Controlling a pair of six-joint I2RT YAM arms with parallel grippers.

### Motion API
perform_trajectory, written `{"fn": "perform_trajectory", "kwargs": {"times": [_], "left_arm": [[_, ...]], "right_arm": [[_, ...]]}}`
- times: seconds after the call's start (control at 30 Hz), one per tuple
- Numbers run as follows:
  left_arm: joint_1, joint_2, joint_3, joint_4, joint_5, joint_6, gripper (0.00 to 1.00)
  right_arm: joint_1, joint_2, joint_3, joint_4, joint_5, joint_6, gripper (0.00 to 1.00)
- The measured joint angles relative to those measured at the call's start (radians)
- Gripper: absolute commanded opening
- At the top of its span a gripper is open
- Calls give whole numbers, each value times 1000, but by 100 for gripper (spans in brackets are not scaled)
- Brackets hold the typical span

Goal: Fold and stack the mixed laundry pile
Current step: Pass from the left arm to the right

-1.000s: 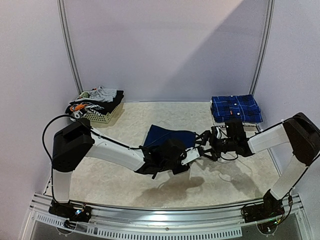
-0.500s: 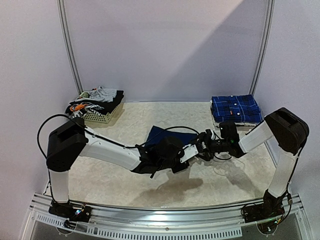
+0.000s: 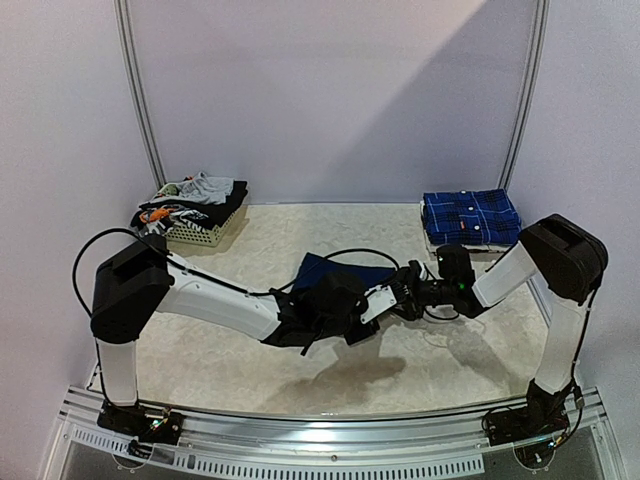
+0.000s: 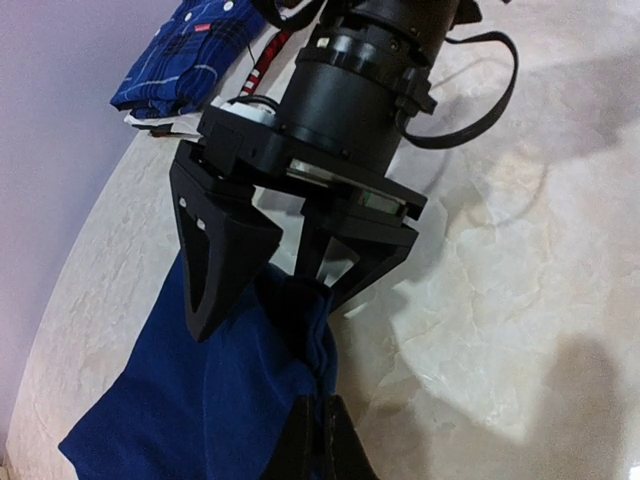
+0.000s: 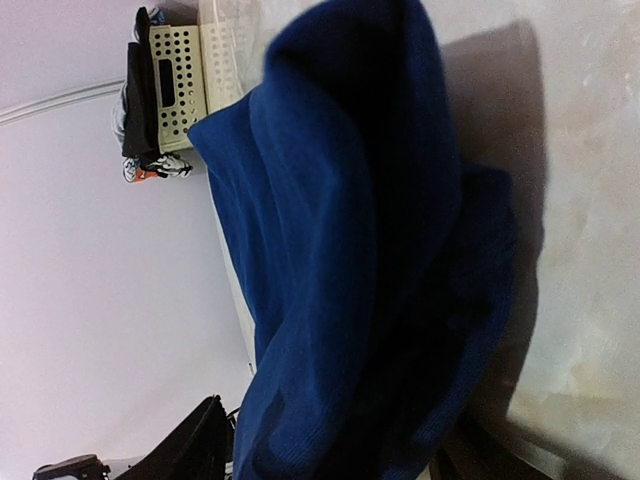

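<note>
Blue garment (image 4: 220,400): lies beneath both pincers, with one edge bunched up between them.
Left pincer (image 4: 320,435): clenched on the garment's near edge, as it was a second ago.
Right pincer (image 4: 265,315): jaws are held apart, straddling the raised fold just ahead of the left pincer; nothing is gripped yet.
Change: the right pincer has been brought in from the right and its jaws narrowed around the fold.
Meaning: a second hold is judged imminent, so a fold can be started.
Plaid shirt (image 3: 470,217): already folded, set behind the right pincer.
Remaining pile (image 3: 195,195): left in the basket (image 3: 205,235), far left of the left pincer.
</note>
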Motion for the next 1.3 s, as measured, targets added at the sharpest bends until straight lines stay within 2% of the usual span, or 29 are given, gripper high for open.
{"fn": "perform_trajectory", "kwargs": {"times": [0.2,0.33,0.37,0.43,0.47,0.5,0.53,0.7,0.97,1.1,1.3], "left_arm": [[0,0,0,7,14,-6,0],[0,0,0,7,20,-14,0],[0,0,0,6,24,-16,10],[-1,0,0,2,47,-26,45],[-1,0,0,-3,71,-27,68],[-1,0,2,-14,101,-33,82],[-1,-1,2,-24,132,-40,84],[-2,-56,-20,-85,300,-101,81],[3,-202,-95,-90,354,-206,79],[16,-261,-166,-95,328,-267,79],[37,-352,-280,-107,249,-351,80]], "right_arm": [[0,21,3,20,-14,12,57],[0,34,12,37,-17,17,44],[0,37,13,45,-18,18,41],[-1,42,14,52,-21,18,32],[-3,45,14,56,-22,19,29],[-4,49,14,59,-24,19,27],[-6,52,14,60,-26,17,25],[-18,68,14,63,-40,8,17],[-23,77,48,-42,-42,-88,9],[-32,76,114,-207,-33,-205,7],[-39,57,308,-612,69,-459,3]]}}
